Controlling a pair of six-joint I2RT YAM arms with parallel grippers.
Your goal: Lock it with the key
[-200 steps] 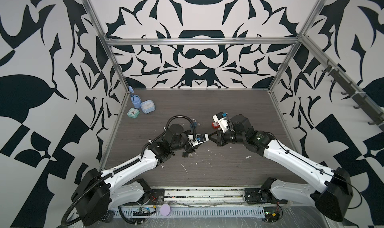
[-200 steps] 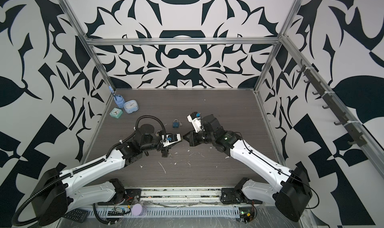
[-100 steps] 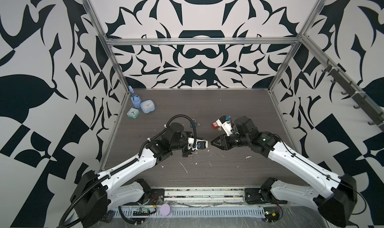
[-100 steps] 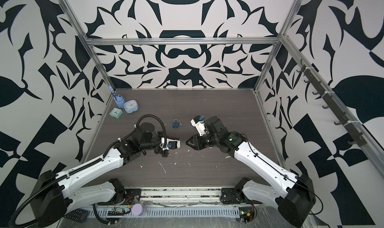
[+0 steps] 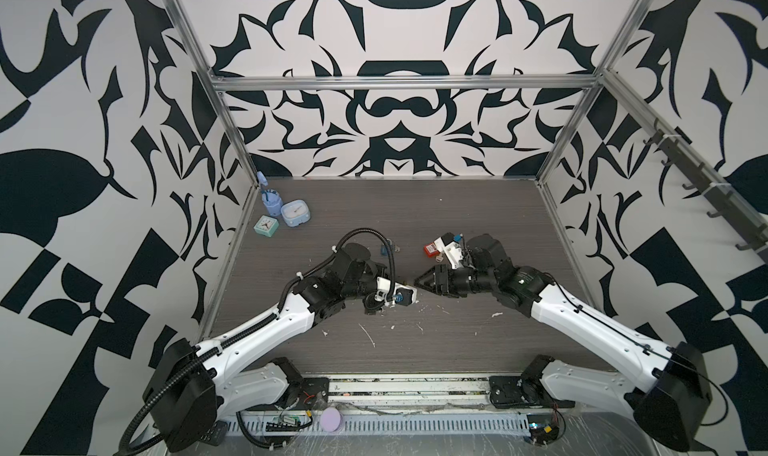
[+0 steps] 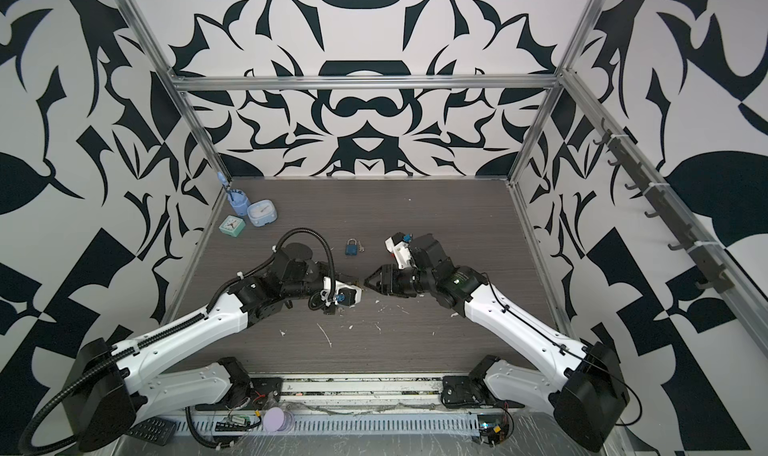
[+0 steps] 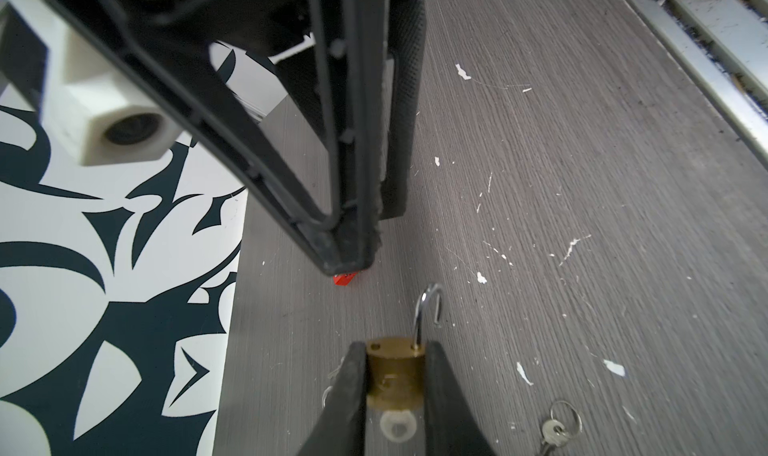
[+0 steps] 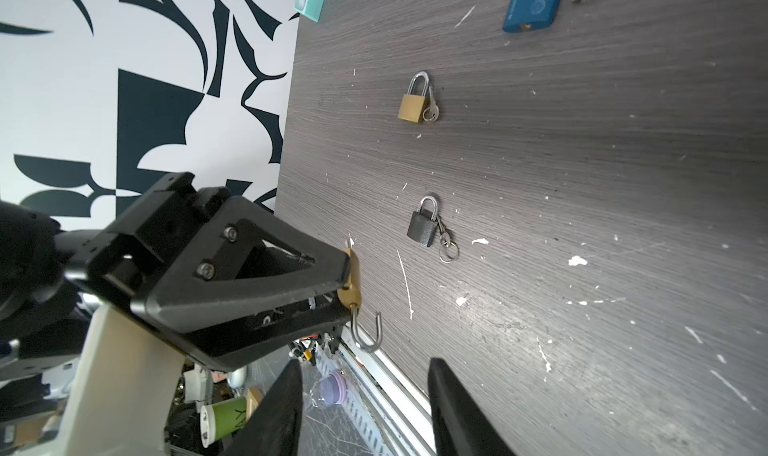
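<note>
My left gripper (image 7: 395, 352) pinches the brass padlock (image 7: 395, 375); its open hook (image 8: 368, 338) points, in a top view, to 3 o'clock at my spread right gripper (image 5: 417, 282); key (image 7: 397, 427) maybe underneath, blurry

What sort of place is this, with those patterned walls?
Probably a robot testing booth: patterned panels on a metal frame, two robot arms mounted at a table, padlocks laid out.

No legible text, blue padlock (image 8: 533, 5) print too blurred, red padlock (image 5: 431, 249) label too small
</note>
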